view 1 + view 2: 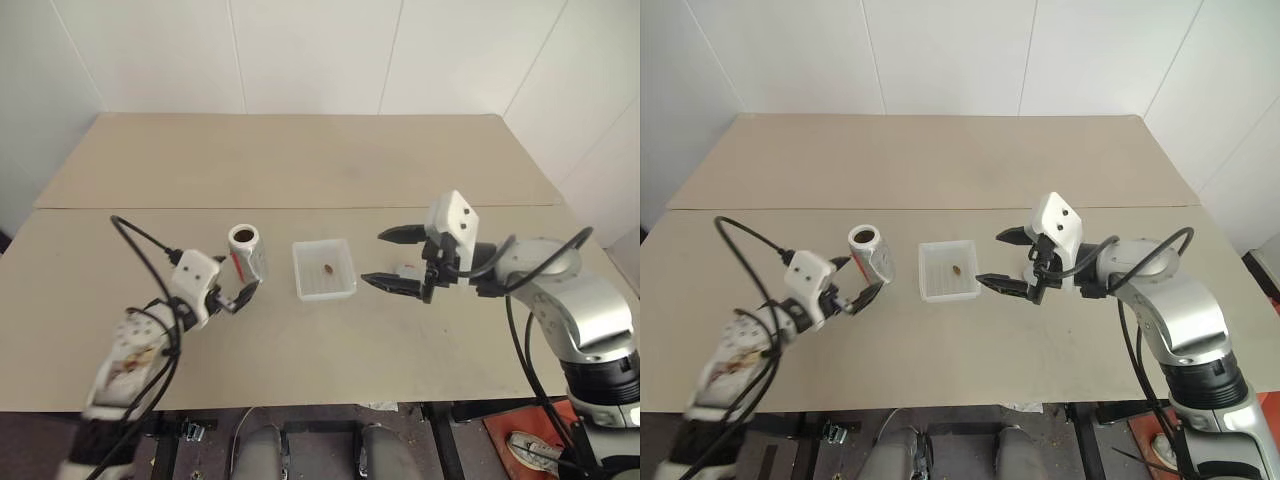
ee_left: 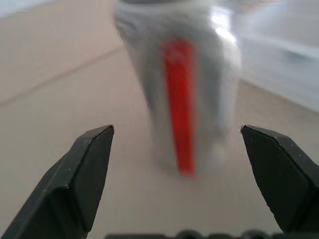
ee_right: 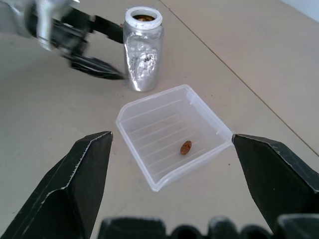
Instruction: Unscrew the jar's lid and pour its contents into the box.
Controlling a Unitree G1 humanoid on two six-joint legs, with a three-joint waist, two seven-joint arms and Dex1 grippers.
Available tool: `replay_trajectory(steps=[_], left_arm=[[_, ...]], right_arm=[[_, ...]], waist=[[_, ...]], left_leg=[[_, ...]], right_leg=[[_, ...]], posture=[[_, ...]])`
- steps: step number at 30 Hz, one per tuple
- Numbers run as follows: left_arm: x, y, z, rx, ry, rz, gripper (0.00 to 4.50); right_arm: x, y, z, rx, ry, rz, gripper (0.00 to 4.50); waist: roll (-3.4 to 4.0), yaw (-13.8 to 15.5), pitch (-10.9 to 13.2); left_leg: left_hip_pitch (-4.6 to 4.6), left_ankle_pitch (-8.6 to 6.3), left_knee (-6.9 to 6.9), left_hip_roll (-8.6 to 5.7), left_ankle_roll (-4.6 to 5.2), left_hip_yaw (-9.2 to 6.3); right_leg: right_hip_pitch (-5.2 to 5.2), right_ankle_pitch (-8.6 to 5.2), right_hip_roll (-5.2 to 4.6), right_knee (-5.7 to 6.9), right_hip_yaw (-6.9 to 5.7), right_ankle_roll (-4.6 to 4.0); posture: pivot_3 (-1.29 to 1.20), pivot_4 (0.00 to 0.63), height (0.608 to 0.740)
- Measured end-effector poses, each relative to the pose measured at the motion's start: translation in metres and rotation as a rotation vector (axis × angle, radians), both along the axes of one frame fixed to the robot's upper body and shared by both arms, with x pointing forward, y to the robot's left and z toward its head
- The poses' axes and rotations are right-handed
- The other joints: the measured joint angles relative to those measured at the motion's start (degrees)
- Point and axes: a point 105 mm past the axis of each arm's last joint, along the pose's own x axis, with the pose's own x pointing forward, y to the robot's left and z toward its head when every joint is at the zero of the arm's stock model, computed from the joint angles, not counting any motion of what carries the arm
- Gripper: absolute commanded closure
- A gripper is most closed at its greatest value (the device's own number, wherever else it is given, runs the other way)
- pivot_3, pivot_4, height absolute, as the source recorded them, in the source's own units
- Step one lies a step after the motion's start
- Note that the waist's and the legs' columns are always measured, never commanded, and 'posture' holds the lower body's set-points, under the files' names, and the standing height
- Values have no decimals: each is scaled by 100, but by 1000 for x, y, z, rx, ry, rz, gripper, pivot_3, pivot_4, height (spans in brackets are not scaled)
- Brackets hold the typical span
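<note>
1. Left gripper (image 1: 240, 294) sits low over the table, black fingers spread wide, nothing between them.
2. Left arm reaches in from the lower left, wrist angled toward the middle.
3. Right gripper (image 1: 392, 258) hovers higher, fingers parted wide and empty.
4. Right arm bends in from the right edge, wrist turned inward.

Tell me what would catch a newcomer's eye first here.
The open silvery jar with its red stripe stands upright on the table, its lid off. Beside it sits the translucent box with one small brown piece inside. An open gripper flanks each: left gripper by the jar, right gripper by the box.
</note>
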Motion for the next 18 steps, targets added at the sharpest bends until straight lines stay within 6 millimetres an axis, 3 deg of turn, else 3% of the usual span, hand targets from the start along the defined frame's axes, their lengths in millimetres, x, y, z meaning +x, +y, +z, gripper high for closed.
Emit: replay_trajectory(steps=[4,7,10,14,18], left_arm=[[-44,5,19,-19,70,-134,68],[-77,10,51,-56,57,-271,68],[-95,19,83,-46,-9,-360,68],[-102,21,93,22,-43,-439,68],[-91,23,93,14,-64,-427,68]], right_arm=[[-4,-14,-8,-14,36,-27,0],[-7,-33,-12,-43,60,-61,0],[-11,-46,-11,-41,70,-61,0],[-13,-59,-14,-21,73,-59,0],[-16,-62,-23,-5,104,-67,0]], waist=[[1,29,0],[3,30,0],[6,39,-2],[8,44,-2],[8,52,-2]], left_leg=[[11,0,-1,-2,0,-22],[15,0,0,-2,-1,-27],[22,2,0,-1,-4,-25],[64,2,-3,-1,-5,13],[74,3,-5,2,-7,15]], right_leg=[[3,-2,-6,0,1,-3],[5,-9,-6,0,-1,-13],[10,-25,0,1,-1,-37],[48,-35,3,-4,1,-45],[58,-35,4,-3,3,-46]], posture=[[0,150,740],[0,150,740],[0,150,740],[0,150,740],[0,150,740]])
